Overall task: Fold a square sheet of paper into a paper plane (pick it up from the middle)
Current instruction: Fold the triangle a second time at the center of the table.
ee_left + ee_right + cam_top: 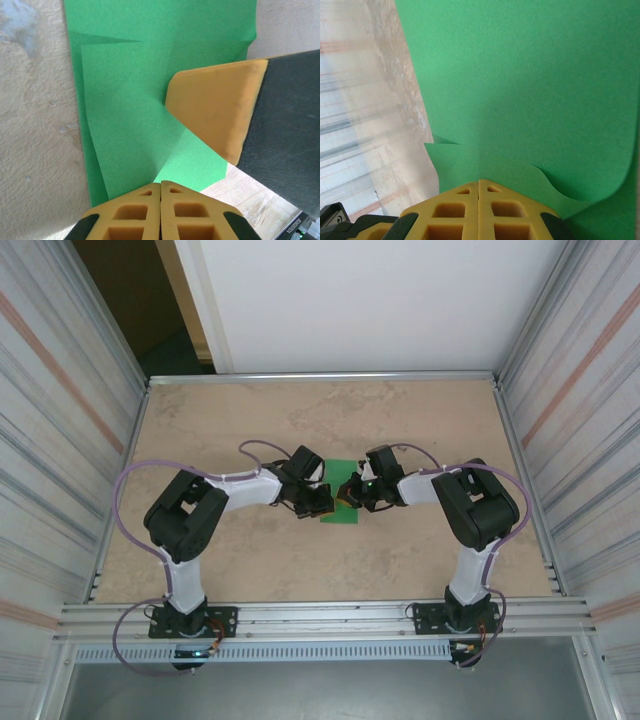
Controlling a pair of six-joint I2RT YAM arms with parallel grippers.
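The green square sheet of paper (337,514), already creased, lies in the middle of the tabletop (250,420) between both arms. The left pincer (160,186) is closed together, its tips at the sheet's edge. The right pincer (479,182) is together too, against a folded layer.

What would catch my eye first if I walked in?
The bright green creased sheet of paper lying at the middle of the beige marbled table. The left gripper and right gripper reach in from either side, each pinched shut on its edge.
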